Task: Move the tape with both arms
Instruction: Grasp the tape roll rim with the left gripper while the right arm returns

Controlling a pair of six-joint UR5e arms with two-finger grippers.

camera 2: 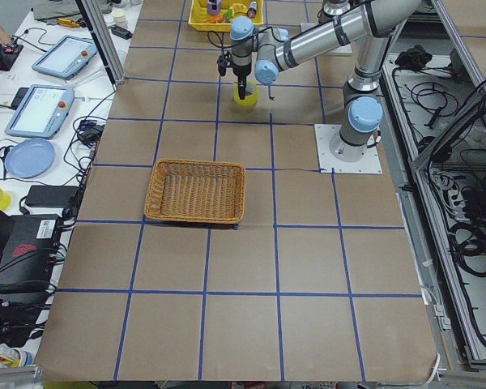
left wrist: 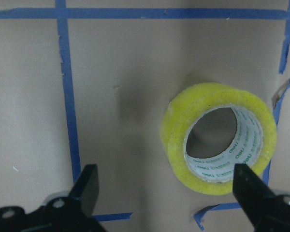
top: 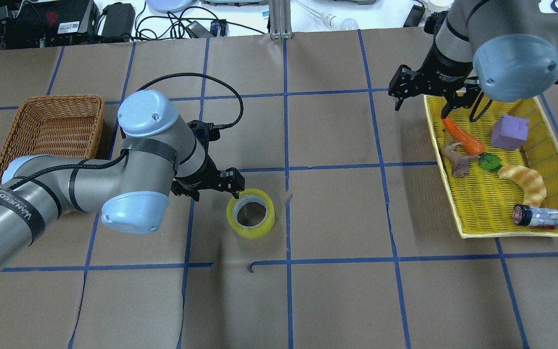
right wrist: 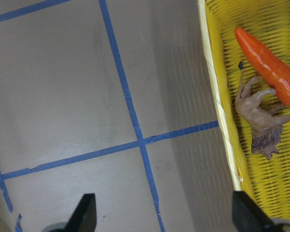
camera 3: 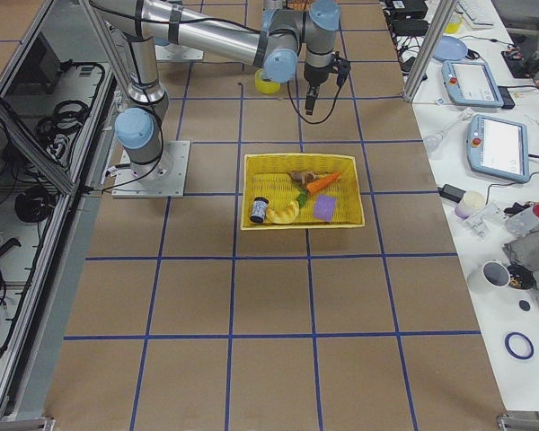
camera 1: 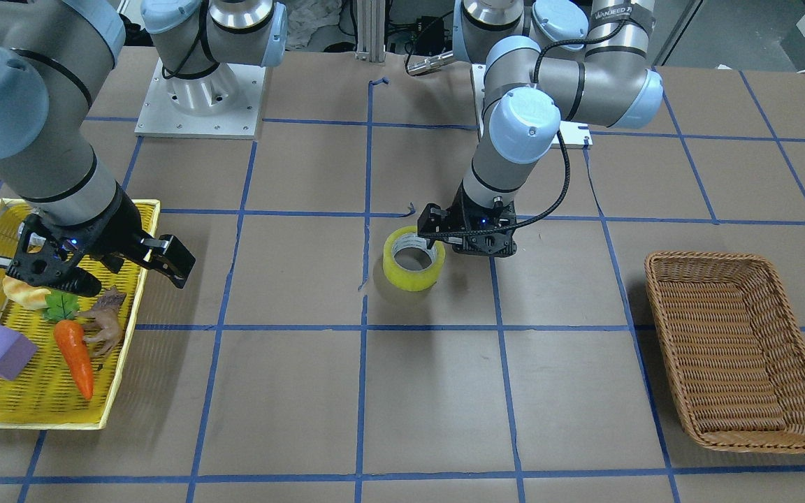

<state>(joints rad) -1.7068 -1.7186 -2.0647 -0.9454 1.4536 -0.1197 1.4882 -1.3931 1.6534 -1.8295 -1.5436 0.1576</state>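
Tape (top: 255, 229) sits hole-up mid table (top: 337, 218), approx 4 o'clock off L gripper (top: 215, 194) in overhead view, nearest arm, jaws wide open & empty; R gripper (right wrist: 166, 215), also open/empty, well apart.

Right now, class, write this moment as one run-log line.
tape: on table, ungrasped | left end effector: open, raised near tape | right end effector: open, over yellow tray edge | stage: pre-grasp

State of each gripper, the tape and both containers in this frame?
tape: lying flat, hole up, ungripped
left gripper: open, well above the table, near the tape
yellow tray: holds several items
right gripper: open, empty, over the yellow tray's edge
wicker basket: empty
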